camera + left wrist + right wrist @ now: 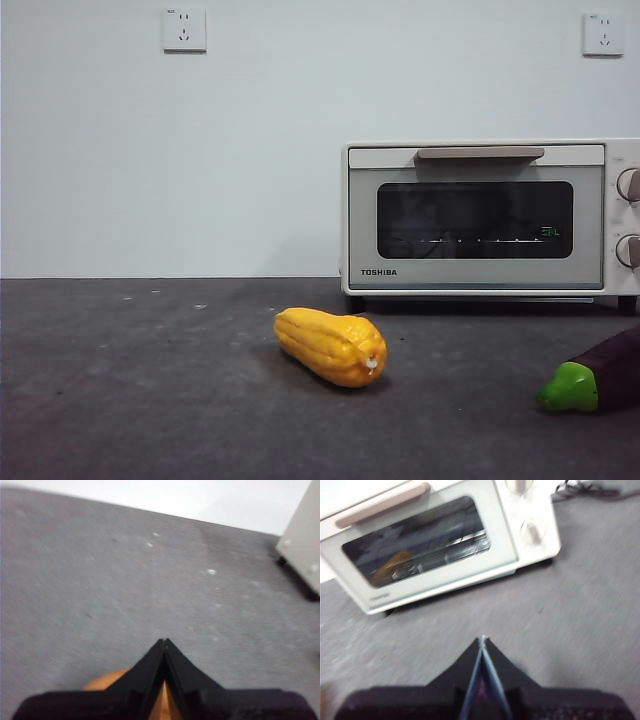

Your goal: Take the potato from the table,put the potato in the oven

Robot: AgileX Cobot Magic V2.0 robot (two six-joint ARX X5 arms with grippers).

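Left end effector: both jaws are closed tip to tip, with nothing between them. It hangs above the bench. The potato shows as an orange-brown curve directly beneath and behind the jaws, mostly hidden by them. It is not visible in the front view. Whether it touches the jaw bodies cannot be determined.

Right end effector: jaws closed together, empty, positioned over the bench facing the oven. The oven door is shut; the tan handle runs along its top edge.

Handling assessment, potato: the visible surface is smooth and rounded. It is probably light and firm, and probably apt to roll or slip out of a narrow pinch. Recommended hold: open the jaws wide, centre them across the widest part of the lump, and close on opposite flanks, low enough that the curve does not squeeze it upward.

The door must be opened before insertion; the right end effector is nearer the handle.

Other items on the bench: a yellow ridged vegetable and a purple eggplant, both in front of the oven.
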